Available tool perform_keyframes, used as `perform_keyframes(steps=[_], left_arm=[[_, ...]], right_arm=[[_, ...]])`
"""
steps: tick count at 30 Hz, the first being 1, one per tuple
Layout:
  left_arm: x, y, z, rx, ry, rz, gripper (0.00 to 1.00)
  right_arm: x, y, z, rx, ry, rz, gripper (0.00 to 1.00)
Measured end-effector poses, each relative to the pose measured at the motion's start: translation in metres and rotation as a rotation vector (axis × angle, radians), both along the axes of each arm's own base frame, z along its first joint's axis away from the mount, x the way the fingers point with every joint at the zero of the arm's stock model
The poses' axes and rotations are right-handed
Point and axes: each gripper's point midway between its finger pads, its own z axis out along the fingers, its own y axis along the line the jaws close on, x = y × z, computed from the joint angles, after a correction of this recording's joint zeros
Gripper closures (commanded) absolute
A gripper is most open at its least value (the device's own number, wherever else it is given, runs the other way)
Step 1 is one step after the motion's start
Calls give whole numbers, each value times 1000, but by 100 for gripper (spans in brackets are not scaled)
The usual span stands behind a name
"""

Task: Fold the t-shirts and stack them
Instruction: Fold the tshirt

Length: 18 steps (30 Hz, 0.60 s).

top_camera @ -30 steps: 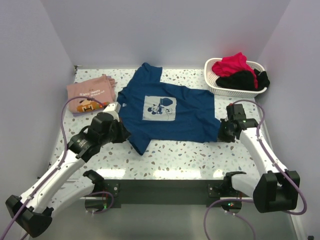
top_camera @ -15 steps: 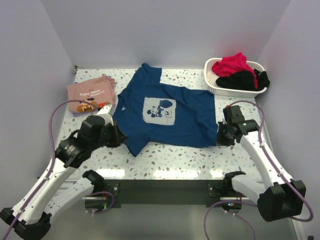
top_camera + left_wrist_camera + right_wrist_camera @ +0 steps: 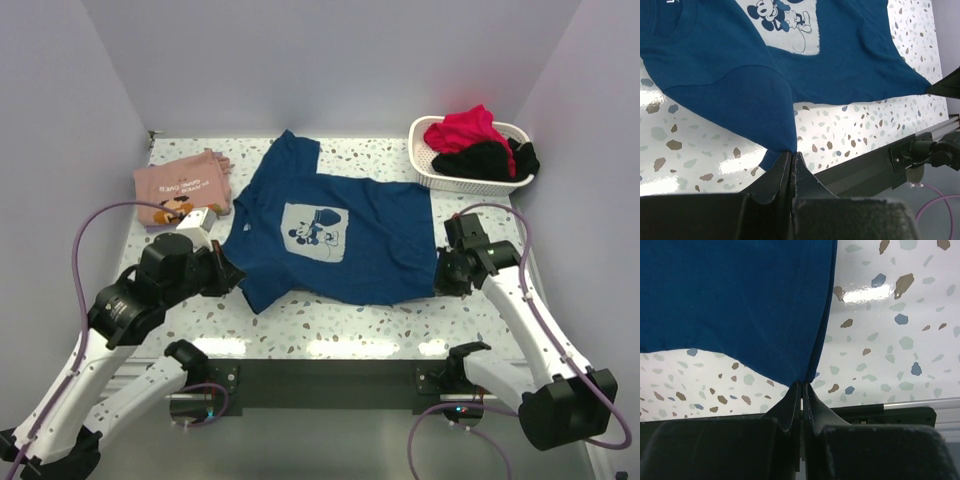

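The dark blue t-shirt (image 3: 330, 235) with a pale square mouse print lies spread across the middle of the table. My left gripper (image 3: 238, 285) is shut on its near-left sleeve; the left wrist view shows the sleeve tip pinched between the jaws (image 3: 791, 152). My right gripper (image 3: 440, 278) is shut on the shirt's near-right hem corner, seen pinched in the right wrist view (image 3: 803, 382). The blue shirt fills part of both wrist views (image 3: 740, 80) (image 3: 730, 300). The salmon-pink t-shirt (image 3: 180, 187) lies folded at the far left.
A white basket (image 3: 435, 172) at the far right holds red and black cloth. The table's near edge (image 3: 330, 350) runs just below the shirt. Purple walls close in the left, back and right sides.
Both grippers have drawn the blue shirt toward the near edge and a little left. The left arm has pulled back to the left; the shirt's near side is lifted higher.
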Motion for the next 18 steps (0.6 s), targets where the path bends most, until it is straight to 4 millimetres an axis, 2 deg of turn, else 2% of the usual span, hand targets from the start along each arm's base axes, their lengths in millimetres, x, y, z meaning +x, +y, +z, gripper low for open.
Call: perform_keyframes(steps=[4, 7, 14, 18], left_arm=[[8, -5, -12, 21, 27, -2, 100], [22, -8, -26, 68, 56, 12, 100], [70, -24, -51, 165, 71, 22, 100], [94, -22, -57, 189, 65, 41, 100]], right_arm=[[6, 1, -6, -4, 18, 3, 100], [18, 4, -16, -12, 35, 6, 100], [61, 9, -34, -37, 66, 34, 100], [87, 0, -35, -51, 45, 22, 100]])
